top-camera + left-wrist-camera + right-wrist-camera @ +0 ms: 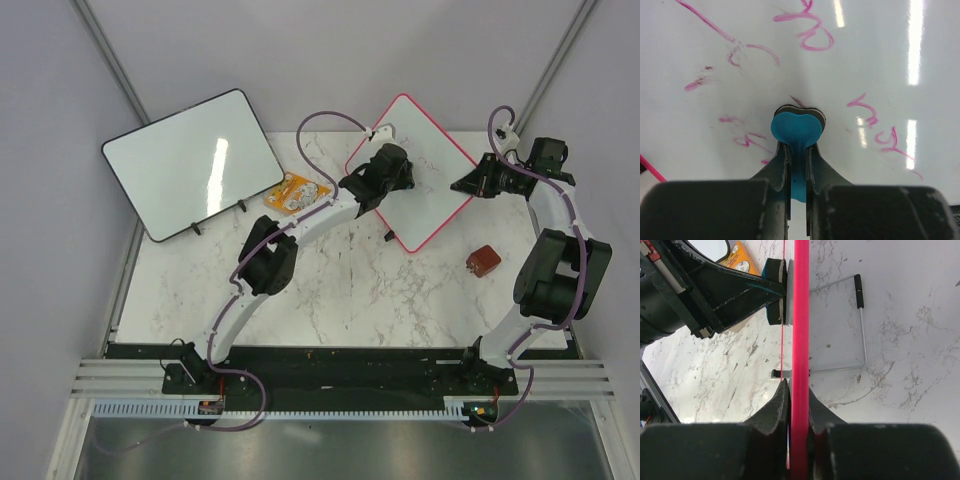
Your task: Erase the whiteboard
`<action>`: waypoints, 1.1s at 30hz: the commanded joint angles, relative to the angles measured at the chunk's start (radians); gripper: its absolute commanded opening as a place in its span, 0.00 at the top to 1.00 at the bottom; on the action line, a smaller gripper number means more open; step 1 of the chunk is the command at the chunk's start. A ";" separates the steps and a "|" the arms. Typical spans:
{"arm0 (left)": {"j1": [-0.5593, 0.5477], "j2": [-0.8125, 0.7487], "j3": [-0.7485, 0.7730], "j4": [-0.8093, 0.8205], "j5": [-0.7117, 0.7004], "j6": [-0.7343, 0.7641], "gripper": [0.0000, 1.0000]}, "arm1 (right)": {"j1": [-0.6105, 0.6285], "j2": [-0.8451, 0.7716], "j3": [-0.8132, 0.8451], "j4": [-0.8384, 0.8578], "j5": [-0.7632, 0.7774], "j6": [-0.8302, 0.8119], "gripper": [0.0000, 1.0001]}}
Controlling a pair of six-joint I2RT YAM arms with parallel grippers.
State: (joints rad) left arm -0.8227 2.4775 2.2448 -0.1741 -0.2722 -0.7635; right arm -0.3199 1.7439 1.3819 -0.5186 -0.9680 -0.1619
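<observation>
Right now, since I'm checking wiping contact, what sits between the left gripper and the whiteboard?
A blue eraser, held by the left gripper, its pad against the whiteboard; the left wrist view shows it.

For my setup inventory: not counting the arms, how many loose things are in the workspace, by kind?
Whiteboards: 2 (pink-framed whiteboard, black-framed whiteboard)
Erasers: 1 (blue eraser)
Packets: 1 (orange packet)
Small blocks: 1 (red-brown block)
Total: 5

White marble table [340, 300], pink-framed whiteboard [440, 190], black-framed whiteboard [190, 165], orange packet [295, 192], small red-brown block [484, 261]
</observation>
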 commanded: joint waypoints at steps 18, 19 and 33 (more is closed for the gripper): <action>-0.103 0.044 -0.109 0.147 -0.116 0.041 0.98 | 0.081 0.014 -0.052 -0.103 0.064 -0.307 1.00; -0.089 0.041 -0.119 0.154 -0.125 0.033 0.98 | 0.081 0.013 -0.050 -0.103 0.063 -0.307 1.00; 0.010 0.123 0.068 0.215 -0.177 0.067 0.98 | 0.081 0.016 -0.049 -0.106 0.058 -0.307 1.00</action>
State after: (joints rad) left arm -0.8680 2.5134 2.3013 -0.0048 -0.3645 -0.6922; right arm -0.3199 1.7439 1.3819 -0.5152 -0.9703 -0.1692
